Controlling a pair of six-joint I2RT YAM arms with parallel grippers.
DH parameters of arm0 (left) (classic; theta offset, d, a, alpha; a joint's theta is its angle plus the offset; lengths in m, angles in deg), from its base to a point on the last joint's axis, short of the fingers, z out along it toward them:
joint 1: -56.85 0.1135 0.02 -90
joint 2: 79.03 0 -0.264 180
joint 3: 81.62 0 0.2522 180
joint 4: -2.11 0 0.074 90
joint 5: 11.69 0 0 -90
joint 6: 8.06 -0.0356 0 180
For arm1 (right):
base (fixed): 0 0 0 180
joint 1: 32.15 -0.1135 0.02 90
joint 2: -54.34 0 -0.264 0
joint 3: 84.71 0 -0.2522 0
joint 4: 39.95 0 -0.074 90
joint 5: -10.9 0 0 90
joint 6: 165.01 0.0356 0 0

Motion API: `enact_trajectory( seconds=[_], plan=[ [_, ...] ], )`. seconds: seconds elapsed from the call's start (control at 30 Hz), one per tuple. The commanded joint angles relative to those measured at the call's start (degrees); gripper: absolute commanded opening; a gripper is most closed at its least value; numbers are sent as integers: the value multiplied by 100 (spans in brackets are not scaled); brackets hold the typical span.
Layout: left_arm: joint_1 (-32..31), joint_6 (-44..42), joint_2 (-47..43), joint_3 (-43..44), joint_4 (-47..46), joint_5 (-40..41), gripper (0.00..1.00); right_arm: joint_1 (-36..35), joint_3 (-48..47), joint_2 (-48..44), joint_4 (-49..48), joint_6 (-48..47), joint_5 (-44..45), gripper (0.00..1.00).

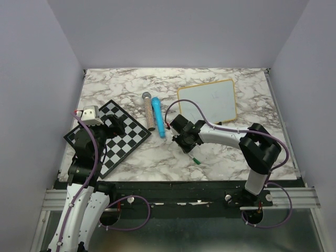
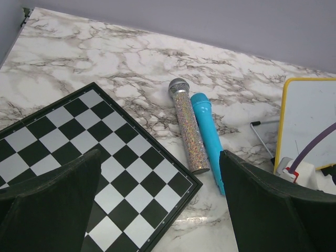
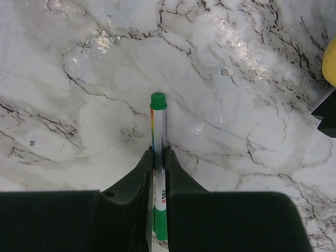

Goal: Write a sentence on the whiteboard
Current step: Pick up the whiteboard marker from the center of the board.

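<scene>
The whiteboard [image 1: 207,100] lies flat at the back right of the marble table, its yellow-edged corner also in the left wrist view [image 2: 310,121]. Only faint thin strokes show on its face, and no sentence is readable. My right gripper [image 1: 185,143] hangs low over the table in front of the board's near left corner, shut on a green-capped white marker [image 3: 158,126]. The marker's green end [image 1: 196,160] pokes out toward the table's near edge. My left gripper [image 2: 157,157] is open and holds nothing, above the chessboard.
A black-and-white chessboard [image 1: 113,139] lies at the left. A glittery silver microphone [image 1: 148,110] and a blue microphone [image 1: 158,118] lie side by side between it and the whiteboard. A thin black rod [image 2: 261,135] rests by the whiteboard's left edge.
</scene>
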Motion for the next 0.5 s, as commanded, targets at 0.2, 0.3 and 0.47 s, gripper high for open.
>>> enact_trajectory(
  seconds=[0.2,0.3,0.47],
  plan=[
    [27,82,46,-96,-164,-458,99,-6,379,-201,-24,-507,315,9],
    [27,108,38,-96,-173,-475,99,56,397,-210,-77,-612,279,8],
    [27,161,47,-123,-182,-633,99,179,476,-280,-164,-876,156,3]
  ],
)
